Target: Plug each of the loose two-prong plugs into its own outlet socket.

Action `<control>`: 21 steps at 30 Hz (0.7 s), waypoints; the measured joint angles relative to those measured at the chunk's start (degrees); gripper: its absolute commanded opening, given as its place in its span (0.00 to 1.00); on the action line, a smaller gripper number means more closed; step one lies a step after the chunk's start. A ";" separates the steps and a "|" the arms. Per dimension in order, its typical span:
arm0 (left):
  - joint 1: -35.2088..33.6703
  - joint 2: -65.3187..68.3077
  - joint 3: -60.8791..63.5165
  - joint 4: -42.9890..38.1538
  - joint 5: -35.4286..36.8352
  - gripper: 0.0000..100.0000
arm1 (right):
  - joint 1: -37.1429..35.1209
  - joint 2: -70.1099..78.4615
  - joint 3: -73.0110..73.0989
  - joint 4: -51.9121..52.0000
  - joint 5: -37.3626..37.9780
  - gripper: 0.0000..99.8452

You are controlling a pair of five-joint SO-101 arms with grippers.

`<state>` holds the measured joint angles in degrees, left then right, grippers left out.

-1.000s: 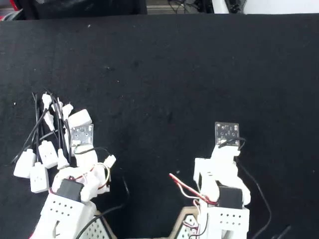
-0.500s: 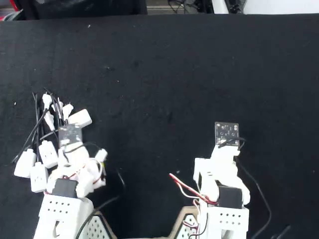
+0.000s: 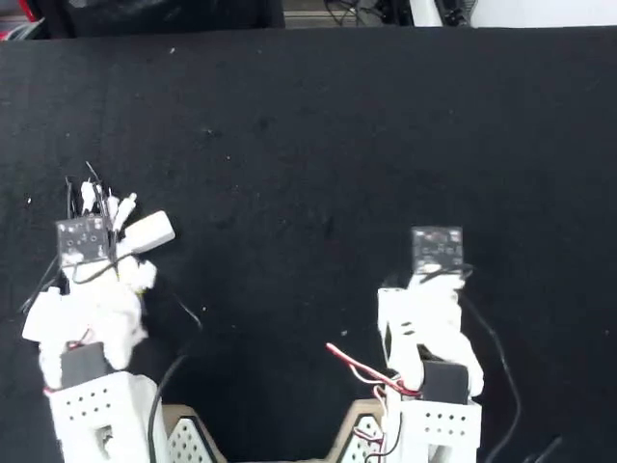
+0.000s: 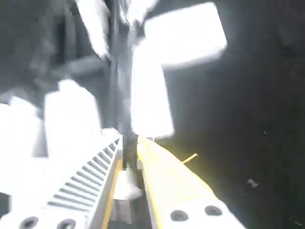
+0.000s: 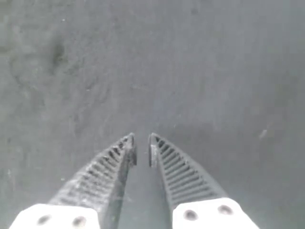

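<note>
black matte table [image 3: 318, 145] top, evenly lit, few pale specks. past its far edge a narrow strip: dark cables [image 3: 357, 12] mid, white surface [image 3: 540, 12] at rt, sth red [image 3: 12, 12] in far-left corner.

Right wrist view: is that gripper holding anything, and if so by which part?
Nothing. The right gripper is shut and empty above the black table.

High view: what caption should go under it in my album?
Left arm over the tangle of white plugs, right arm apart, on a black table.
</note>
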<state>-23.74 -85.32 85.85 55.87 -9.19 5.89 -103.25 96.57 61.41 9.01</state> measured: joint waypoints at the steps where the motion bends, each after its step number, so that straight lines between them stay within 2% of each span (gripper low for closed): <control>1: -1.58 -0.44 -1.32 0.70 -2.90 0.07 | 0.00 0.00 0.00 -0.79 3.78 0.06; 4: -3.25 -0.09 -3.25 4.66 -11.43 0.19 | 0.00 0.00 -0.35 -3.16 13.89 0.06; 6: -2.99 0.00 -4.40 7.03 -13.71 0.29 | 0.00 0.00 -3.43 -3.34 16.35 0.06; 7: -3.08 0.00 -5.19 7.47 -13.89 0.30 | 0.00 0.00 -5.89 -3.25 16.88 0.06; 12: -7.30 0.09 -13.98 8.88 -11.96 0.26 | 0.00 0.00 -23.03 1.76 17.67 0.06; 15: -8.88 2.20 -23.03 13.71 -10.37 0.27 | 0.09 0.00 -33.41 5.63 17.67 0.06; 18: -6.68 9.85 -30.68 20.57 -9.58 0.27 | -0.09 4.13 -44.04 9.85 17.76 0.06; 21: -4.04 22.59 -32.97 21.63 -9.76 0.27 | -0.09 12.75 -52.48 14.42 17.76 0.06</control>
<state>-27.78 -62.73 52.88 77.49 -18.95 5.80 -90.51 44.09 75.82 26.77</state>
